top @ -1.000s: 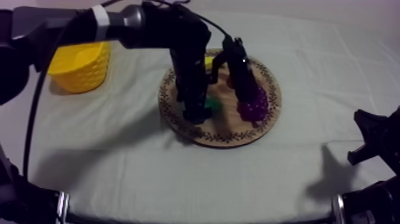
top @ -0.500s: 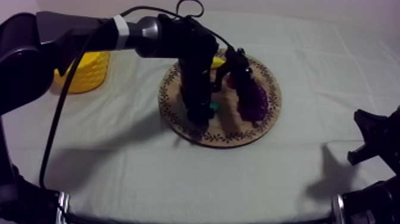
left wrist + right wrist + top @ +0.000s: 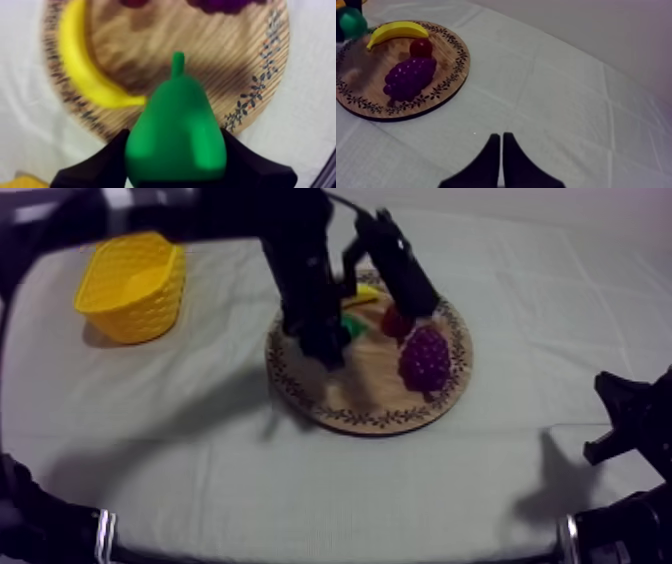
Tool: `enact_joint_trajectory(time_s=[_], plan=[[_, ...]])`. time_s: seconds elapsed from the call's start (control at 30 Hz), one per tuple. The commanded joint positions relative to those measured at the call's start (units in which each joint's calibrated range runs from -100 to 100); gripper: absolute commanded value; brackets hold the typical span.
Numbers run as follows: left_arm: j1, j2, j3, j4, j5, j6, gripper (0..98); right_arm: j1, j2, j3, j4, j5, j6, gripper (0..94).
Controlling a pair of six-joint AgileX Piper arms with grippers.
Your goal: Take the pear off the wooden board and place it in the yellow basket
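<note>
The left gripper (image 3: 175, 152) is pinching the green pear (image 3: 175, 125) across its wide belly, one black finger on each flank. The pear's long axis is running straight out from the wrist, with the stem pointing across the round wooden board (image 3: 230, 60) towards the grapes. By the shadow under it, it seems to be hanging just above the wood, not resting on it.

In the top view the left arm is reaching in from the upper left, and the pear is showing as a green patch at the middle of the frame, over the board's left half and just beside the banana (image 3: 365, 292). The yellow basket (image 3: 135, 313) is sitting in the upper left, well apart from the board, with bare cloth between them. The carry is therefore heading leftward and slightly up the frame.

This arm is the nearer one. The right gripper (image 3: 501, 136) is lying pressed together on nothing, over open cloth on the board's other side.

No brand, label or lettering is showing. The board's rim is carrying only leafy sprigs.
</note>
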Motion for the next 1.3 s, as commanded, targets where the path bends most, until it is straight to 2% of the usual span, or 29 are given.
enact_joint_trajectory(time_s=[0.0, 0.23, 0.43, 0.63, 0.93, 1.27], plan=[[-1.0, -8.6, -0.2, -0.1, 1.3, 0.3, 48.5, 0.0, 0.0, 0.0, 0.0, 0.0, 0.0, 0.3], [-7.5, -21.6, -2.5, -1.74, 6.3, 0.9, 49.0, 0.0, 0.0, 0.0, 0.0, 0.0, 0.0, 0.3], [-15.5, -25.0, -3.5, -2.38, 6.8, -0.4, 50.4, 0.0, 0.0, 0.0, 0.0, 0.0, 0.0, 0.3], [-22.4, -21.0, -4.8, -2.19, 5.4, -1.9, 51.7, 0.0, 0.0, 0.0, 0.0, 0.0, 0.0, 0.3], [-29.3, -11.6, -6.1, -2.23, 2.3, -2.6, 52.1, 0.0, 0.0, 0.0, 0.0, 0.0, 0.0, 0.3], [-33.4, -1.7, -7.2, -2.16, -0.5, -3.8, 52.6, 0.0, 0.0, 0.0, 0.0, 0.0, 0.0, 0.3]])
